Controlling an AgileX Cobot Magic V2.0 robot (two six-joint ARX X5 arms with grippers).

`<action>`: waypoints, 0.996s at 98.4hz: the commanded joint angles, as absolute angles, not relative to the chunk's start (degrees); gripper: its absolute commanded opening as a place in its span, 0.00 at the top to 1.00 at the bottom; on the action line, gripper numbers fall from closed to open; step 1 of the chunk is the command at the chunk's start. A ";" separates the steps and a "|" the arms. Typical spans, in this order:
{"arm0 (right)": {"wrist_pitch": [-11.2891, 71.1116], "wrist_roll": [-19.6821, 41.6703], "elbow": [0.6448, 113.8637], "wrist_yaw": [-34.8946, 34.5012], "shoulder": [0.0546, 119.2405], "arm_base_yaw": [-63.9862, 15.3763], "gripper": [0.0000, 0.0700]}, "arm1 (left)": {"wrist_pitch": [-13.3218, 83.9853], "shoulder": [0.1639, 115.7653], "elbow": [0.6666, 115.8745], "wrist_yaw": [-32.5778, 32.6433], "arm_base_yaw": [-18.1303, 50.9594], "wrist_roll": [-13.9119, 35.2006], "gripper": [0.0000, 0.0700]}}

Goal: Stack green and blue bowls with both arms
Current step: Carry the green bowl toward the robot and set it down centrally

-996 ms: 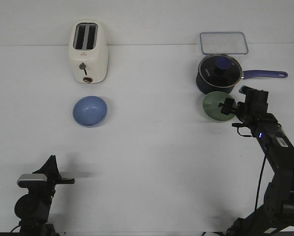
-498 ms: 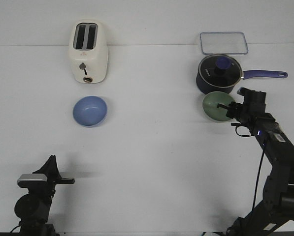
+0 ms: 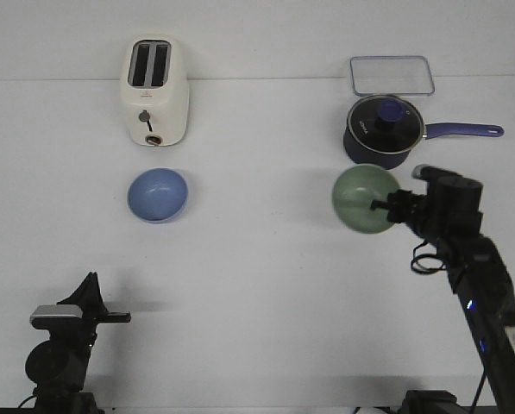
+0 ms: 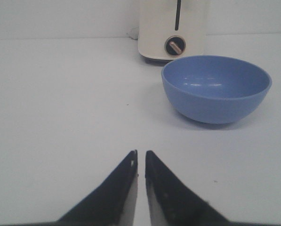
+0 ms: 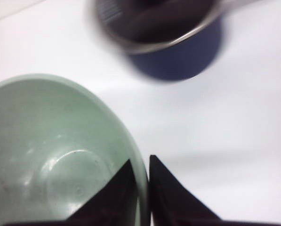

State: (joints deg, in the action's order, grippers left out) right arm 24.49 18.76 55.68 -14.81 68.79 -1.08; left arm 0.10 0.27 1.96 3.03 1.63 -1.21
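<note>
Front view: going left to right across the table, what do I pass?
Left gripper → toaster and blue bowl → green bowl, gripped at its rim by the right gripper. The saucepan and the clear lid overlap these sideways, so I leave them out.

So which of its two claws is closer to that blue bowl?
Left. The left gripper sits shut just short of the blue bowl, not touching it. The right gripper is far across the table, clamped on the green bowl.

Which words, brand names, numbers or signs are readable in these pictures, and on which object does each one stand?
None can be read.
Small white mark on the dark navy saucepan with glass lid: too small and blurred.
Cream two-slot toaster, periwinkle blue round bowl, pale sage green round bowl: no text visible.
</note>
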 commanded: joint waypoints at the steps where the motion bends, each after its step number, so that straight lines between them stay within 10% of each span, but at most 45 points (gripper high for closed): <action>1: 23.35 21.67 51.86 -14.96 66.41 -6.76 1.00 | -0.54 0.19 0.80 2.96 1.56 -1.93 0.98; 38: 15.33 30.28 41.12 -2.74 67.79 -34.92 1.00 | -0.51 0.19 0.80 2.96 1.56 -1.93 0.98; 98: 15.79 30.59 41.12 0.56 74.37 -40.93 0.98 | -0.51 0.19 0.80 2.96 1.56 -1.93 0.98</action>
State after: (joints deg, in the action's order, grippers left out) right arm 16.10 29.89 40.69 0.27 73.19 -40.40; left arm 0.10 0.27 1.96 3.03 1.63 -1.21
